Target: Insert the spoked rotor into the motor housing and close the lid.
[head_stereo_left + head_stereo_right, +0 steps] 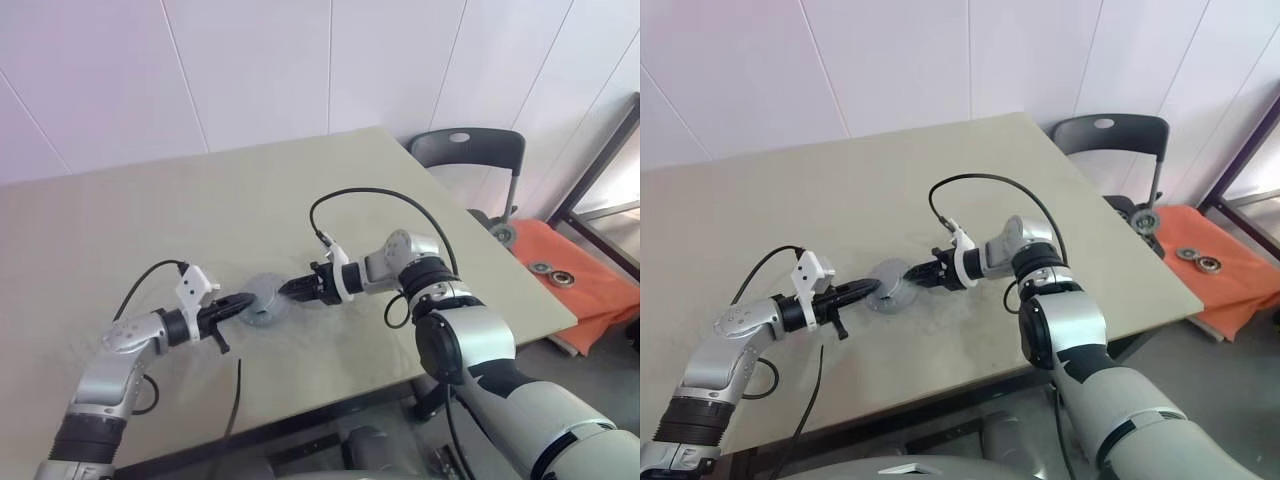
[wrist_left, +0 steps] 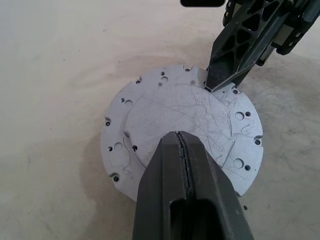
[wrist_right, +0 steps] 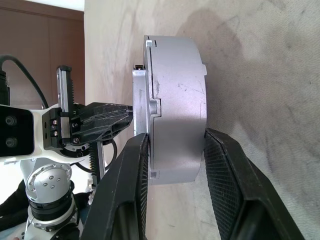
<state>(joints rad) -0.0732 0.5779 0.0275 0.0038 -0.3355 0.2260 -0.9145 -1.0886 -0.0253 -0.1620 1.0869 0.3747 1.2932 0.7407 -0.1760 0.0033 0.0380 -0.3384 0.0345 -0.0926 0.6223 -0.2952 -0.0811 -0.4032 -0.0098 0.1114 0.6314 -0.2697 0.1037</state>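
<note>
The motor housing (image 3: 177,100), a short silver-grey puck, lies near the middle of the beige table (image 1: 200,210). The lid (image 2: 180,115), a flat pale disc with small screw holes round its rim, sits on top of it. My left gripper (image 1: 248,298) is shut, and its tip (image 2: 179,134) rests on the lid's face. My right gripper (image 1: 287,289) reaches in from the opposite side. Its fingers (image 3: 227,165) clamp the stack at its edge, one on the lid side and one by the table. The spoked rotor is hidden.
A dark chair (image 1: 470,150) stands past the table's far right corner. An orange mat (image 1: 585,280) with round metal parts lies draped over a raised stand to the right. Black cables loop above both wrists. The table's front edge runs close behind my grippers.
</note>
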